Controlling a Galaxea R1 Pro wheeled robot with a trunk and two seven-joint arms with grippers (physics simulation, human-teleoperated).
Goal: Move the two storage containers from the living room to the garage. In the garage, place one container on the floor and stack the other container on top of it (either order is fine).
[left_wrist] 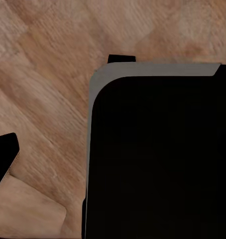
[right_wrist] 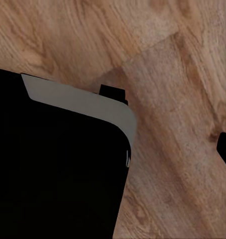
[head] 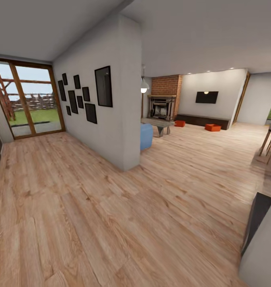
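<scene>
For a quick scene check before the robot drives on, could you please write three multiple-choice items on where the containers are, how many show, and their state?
1. Where are the storage containers?
A. on the wood floor near the long dark cabinet
B. on the blue sofa
C. by the glass door

2. How many orange-red containers show in the head view?
A. one
B. two
C. four

3. How do they stand?
A. stacked
B. held by a pincer
C. apart, each on the floor

Answers: 1 A, both sit on the wood floor before the cabinet. 2 B, two orange bins show. 3 C, bare floor lies between them.
</scene>
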